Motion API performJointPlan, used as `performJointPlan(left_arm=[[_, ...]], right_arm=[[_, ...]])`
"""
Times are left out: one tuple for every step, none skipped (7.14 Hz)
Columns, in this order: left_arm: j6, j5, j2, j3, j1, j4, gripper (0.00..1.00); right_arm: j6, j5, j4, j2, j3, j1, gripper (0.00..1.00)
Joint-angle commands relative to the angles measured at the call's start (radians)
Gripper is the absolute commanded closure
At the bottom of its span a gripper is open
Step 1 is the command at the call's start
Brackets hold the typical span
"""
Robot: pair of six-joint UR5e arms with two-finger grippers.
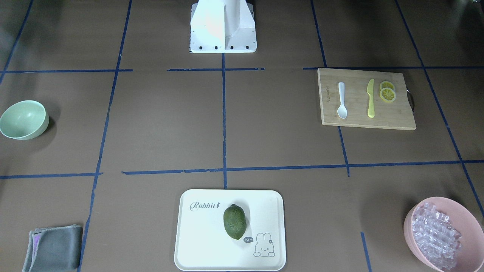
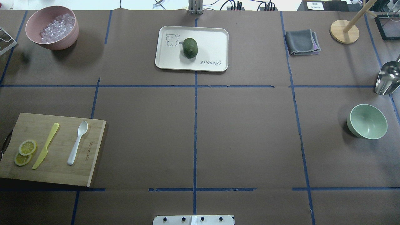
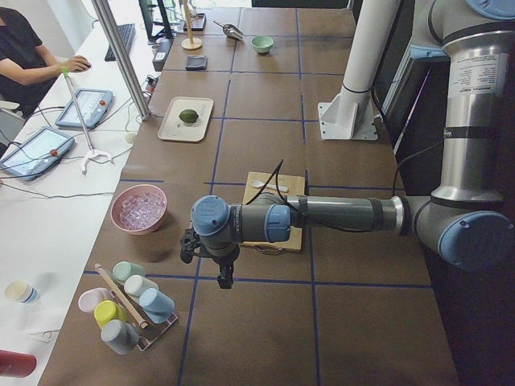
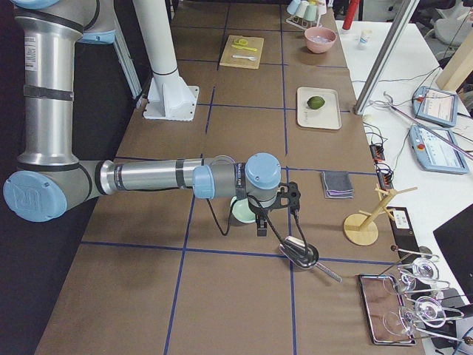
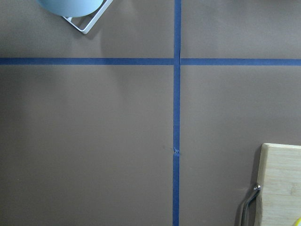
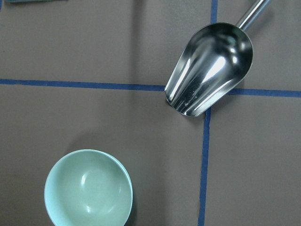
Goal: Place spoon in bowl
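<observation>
The white spoon (image 1: 342, 101) lies on a wooden cutting board (image 1: 393, 117), beside a yellow-green knife (image 1: 371, 98); it also shows in the overhead view (image 2: 77, 142). The mint-green bowl (image 1: 23, 119) stands empty at the table's other end (image 2: 367, 121) and shows in the right wrist view (image 6: 88, 194). My left gripper (image 3: 224, 275) hangs over the table beyond the board's end, seen only from the side; I cannot tell if it is open. My right gripper (image 4: 261, 224) hangs beside the bowl (image 4: 240, 212), seen only from the side; I cannot tell its state.
Lemon slices (image 2: 25, 152) lie on the board. A pink bowl of ice pieces (image 2: 52, 27), a white tray (image 2: 212, 37) with an avocado (image 2: 190, 47), a grey cloth (image 2: 301, 42), a metal scoop (image 6: 211, 68) and a rack of cups (image 3: 129, 301) stand around.
</observation>
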State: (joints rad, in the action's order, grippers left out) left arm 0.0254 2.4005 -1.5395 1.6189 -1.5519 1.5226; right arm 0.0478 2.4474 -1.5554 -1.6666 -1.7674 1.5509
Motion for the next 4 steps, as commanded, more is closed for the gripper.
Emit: performJointPlan(left_arm=[[0.001,0.0,-0.001,0.004,-0.001,0.001,0.0],[0.004,-0.001,-0.001,0.004,-0.001,0.002,0.0],[0.005,-0.003,-0.002,0.004,-0.001,0.002,0.0],[0.002,-0.001,-0.001,0.004,-0.001,0.002,0.0]], right_arm=[[0.001,-0.01,0.0,0.001,0.002,0.0,0.0],[0.001,-0.007,0.0,0.002,0.002,0.0,0.0],[0.001,-0.008,0.004,0.002,-0.003,0.0,0.0],[0.001,-0.008,0.006,0.004,-0.004,0.0,0.0]])
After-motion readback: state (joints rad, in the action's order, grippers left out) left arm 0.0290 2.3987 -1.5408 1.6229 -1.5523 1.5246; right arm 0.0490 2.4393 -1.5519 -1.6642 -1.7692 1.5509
